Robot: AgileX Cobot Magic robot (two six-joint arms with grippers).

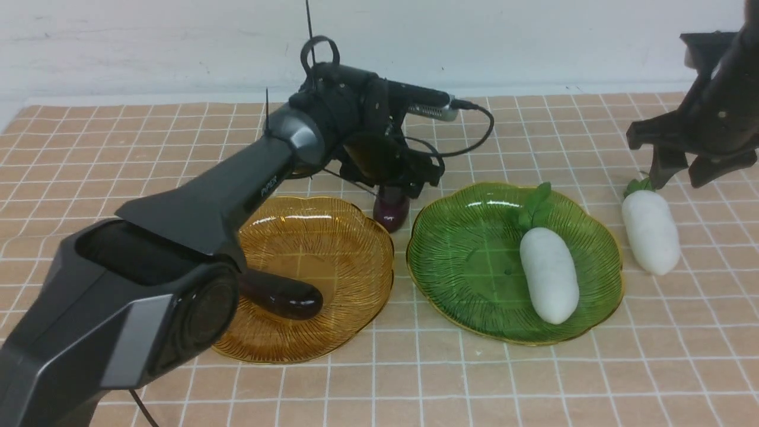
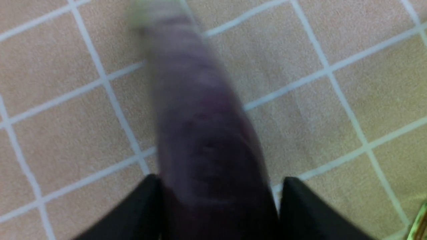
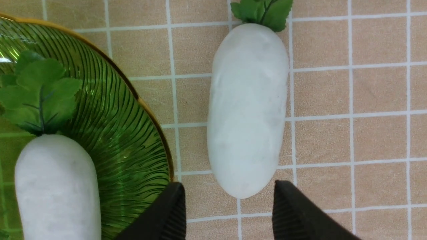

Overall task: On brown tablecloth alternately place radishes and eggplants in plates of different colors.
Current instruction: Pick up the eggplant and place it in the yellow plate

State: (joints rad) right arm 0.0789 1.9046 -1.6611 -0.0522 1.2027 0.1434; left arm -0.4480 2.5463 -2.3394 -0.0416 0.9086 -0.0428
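Left tool (image 1: pixel 396 193) closing on eggplant (image 1: pixel 391 212); "PiPER" lettering (image 1: pixel 270 191) along its arm (image 1: pixel 195 207).

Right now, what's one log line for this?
left gripper: closing on eggplant | right gripper: open over loose radish | amber plate: plated eggplant | green plate: plated radish

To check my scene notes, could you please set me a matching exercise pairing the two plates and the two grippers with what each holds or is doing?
Column one:
1. amber plate
2. green plate
3. left gripper
4. right gripper

Column two:
A. open over the loose radish on the tablecloth
B. closing on the second eggplant
C. the plated radish lies in it
D. the plated eggplant lies in it

Pairs: 1-D, 2-C, 3-B, 4-A.
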